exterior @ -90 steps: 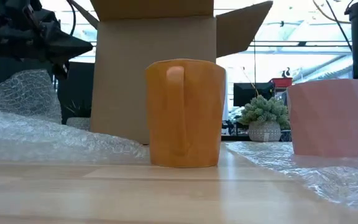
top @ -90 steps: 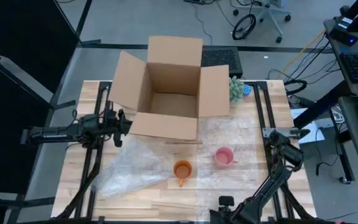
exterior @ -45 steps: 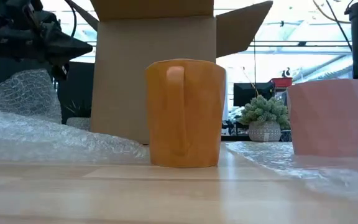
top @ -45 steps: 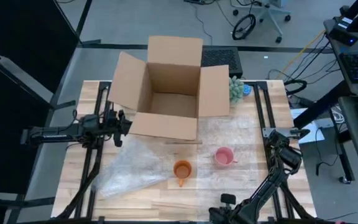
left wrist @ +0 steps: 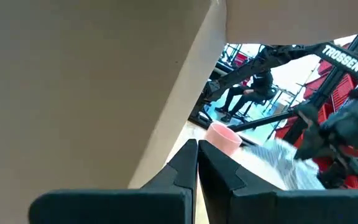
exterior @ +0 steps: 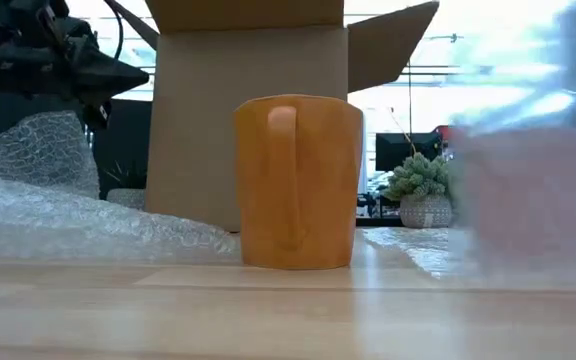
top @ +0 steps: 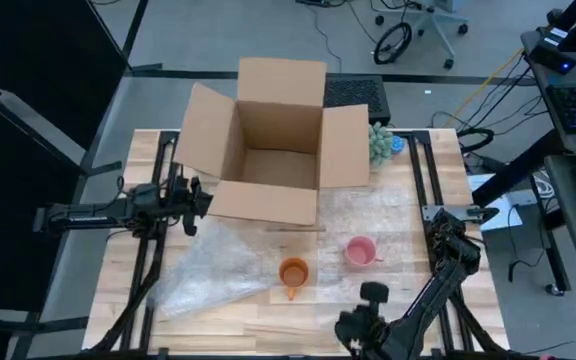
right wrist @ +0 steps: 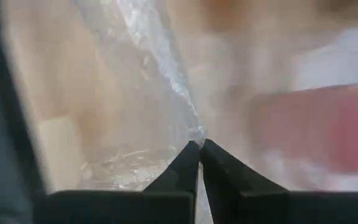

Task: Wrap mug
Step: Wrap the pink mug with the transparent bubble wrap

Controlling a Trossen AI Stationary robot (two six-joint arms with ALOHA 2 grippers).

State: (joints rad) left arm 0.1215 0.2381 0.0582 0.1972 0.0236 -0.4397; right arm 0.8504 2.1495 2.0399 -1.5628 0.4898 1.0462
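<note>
An orange mug (top: 293, 272) stands upright on the wooden table, its handle toward the near edge. To its right, a pink mug (top: 360, 251) stands on a clear bubble-wrap sheet (top: 368, 212). My right gripper (top: 372, 294) is near the table's front edge, just in front of the pink mug (right wrist: 328, 130), and is shut on that sheet. In the low view the lifted wrap (exterior: 528, 150) veils the pink mug. My left gripper (top: 200, 198) is shut, holds nothing, and hovers at the table's left beside the cardboard box's front flap (left wrist: 104, 81). My right gripper pinches the near edge of the bubble-wrap sheet (right wrist: 190, 121) between its two fingertips. That edge is lifted off the table. The rest of the sheet lies on the table under the pink mug.
A large open cardboard box (top: 273, 150) stands at the far middle of the table. A second, crumpled bubble-wrap sheet (top: 208, 270) lies left of the orange mug. A small potted plant (top: 379, 143) sits at the box's right. Bare wood shows along the front edge.
My right gripper has risen and gone toward the far edge, closer to the pink mug, drawing the sheet's near edge up. In the low view the wrap now stands in front of the pink mug, where it lay flat before. Both mugs stay in place.
</note>
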